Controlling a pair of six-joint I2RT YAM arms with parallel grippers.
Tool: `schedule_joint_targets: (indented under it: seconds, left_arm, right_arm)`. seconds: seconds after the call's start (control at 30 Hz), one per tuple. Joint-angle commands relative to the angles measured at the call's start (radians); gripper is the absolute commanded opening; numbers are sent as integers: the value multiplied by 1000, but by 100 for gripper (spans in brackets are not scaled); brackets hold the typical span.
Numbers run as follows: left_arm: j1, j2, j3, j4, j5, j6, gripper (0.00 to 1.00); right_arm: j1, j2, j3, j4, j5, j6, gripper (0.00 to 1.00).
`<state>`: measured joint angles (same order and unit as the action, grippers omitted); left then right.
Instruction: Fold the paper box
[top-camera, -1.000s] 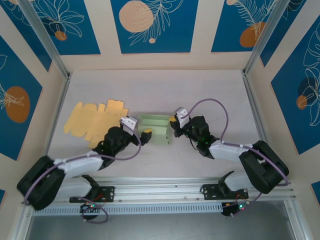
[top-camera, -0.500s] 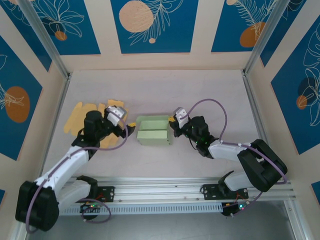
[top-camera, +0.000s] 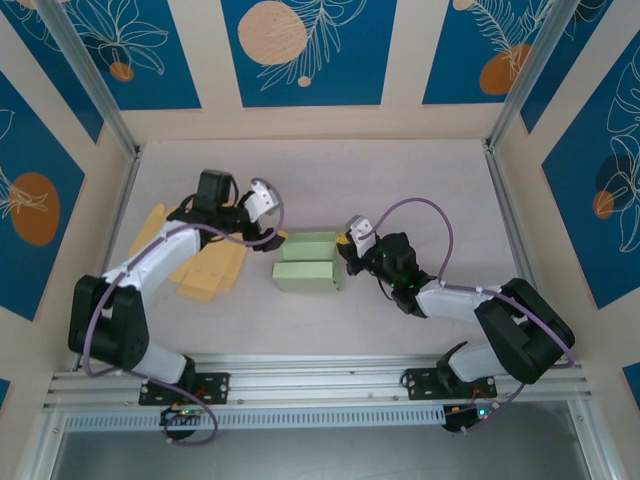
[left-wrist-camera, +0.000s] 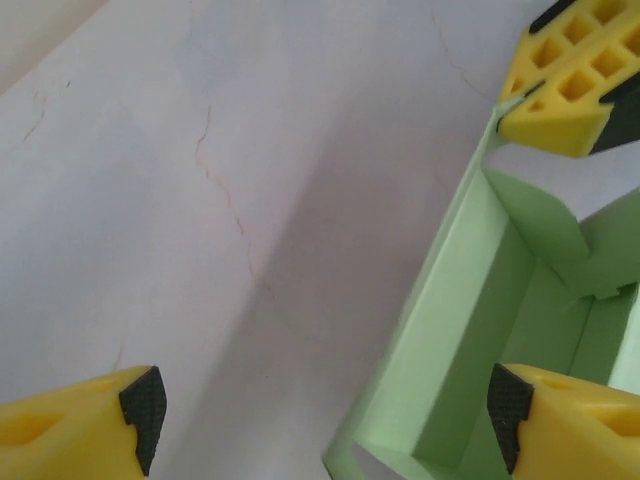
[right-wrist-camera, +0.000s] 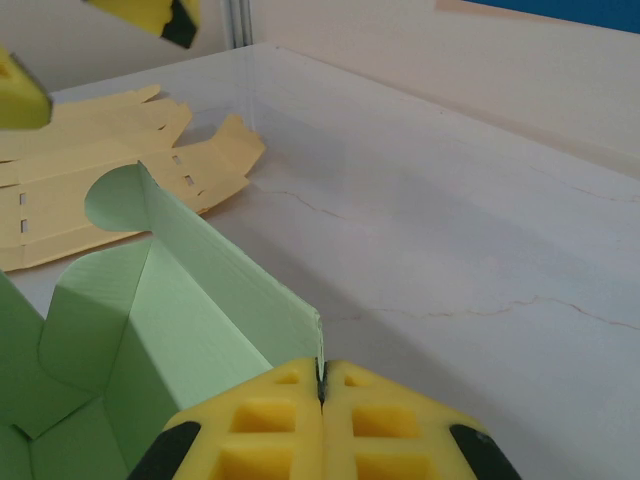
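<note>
My right gripper (right-wrist-camera: 322, 385) is pinching the half-raised green box (top-camera: 308, 272) with its jaws clamped on the wall. The left gripper (left-wrist-camera: 325, 410) jaws are gaping wide. I am reckoning the closing folds are waiting.

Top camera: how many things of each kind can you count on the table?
Tools: 2, the left tool and the right tool
Green box: 1
Yellow paper pile: 1 (flat sheets overlap, too hidden to count singly)
Total: 4
</note>
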<state>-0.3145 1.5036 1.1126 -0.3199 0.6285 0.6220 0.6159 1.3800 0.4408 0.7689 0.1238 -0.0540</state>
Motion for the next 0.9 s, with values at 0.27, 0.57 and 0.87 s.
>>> schedule_joint_targets:
  seconds: [0.27, 0.57, 0.87]
  left_arm:
    - [-95, 159, 186, -327, -66, 225, 83]
    - [-127, 216, 244, -376, -116, 249, 31]
    - [-144, 247, 279, -407, -154, 269, 2]
  right_arm:
    - [7, 5, 39, 3, -17, -30, 0]
    - [2, 26, 61, -40, 13, -2, 0]
    - [-32, 12, 97, -194, 37, 122, 13]
